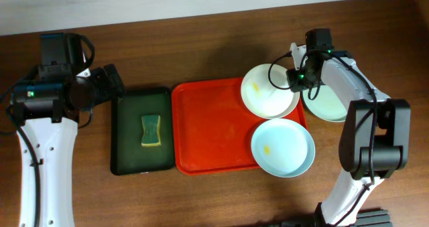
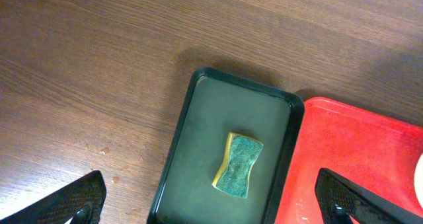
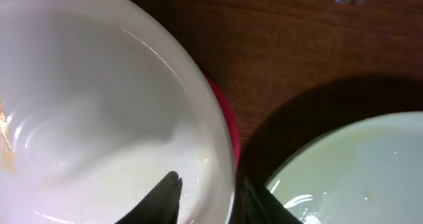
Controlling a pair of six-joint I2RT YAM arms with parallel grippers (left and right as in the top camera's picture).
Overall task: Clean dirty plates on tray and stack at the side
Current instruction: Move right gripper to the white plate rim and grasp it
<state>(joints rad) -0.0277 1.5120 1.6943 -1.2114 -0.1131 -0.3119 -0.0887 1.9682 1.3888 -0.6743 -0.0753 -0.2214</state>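
The red-orange tray (image 1: pixel 208 126) holds two plates at its right end. A white plate (image 1: pixel 268 93) with a yellow smear lies at the back. A pale blue plate (image 1: pixel 283 146) with a yellow smear lies in front. A third pale plate (image 1: pixel 327 106) rests on the table right of the tray, partly under the right arm. My right gripper (image 1: pixel 295 80) straddles the white plate's right rim (image 3: pixel 99 105), one finger inside and one outside (image 3: pixel 215 192), closing on it. My left gripper (image 1: pixel 110 83) is open and empty above the green tray's left side (image 2: pixel 211 204).
A dark green tray (image 1: pixel 122 146) left of the red tray holds a yellow-green sponge (image 1: pixel 151 131), also in the left wrist view (image 2: pixel 238 164). The red tray's left part (image 2: pixel 350 145) is bare. Wooden table all around.
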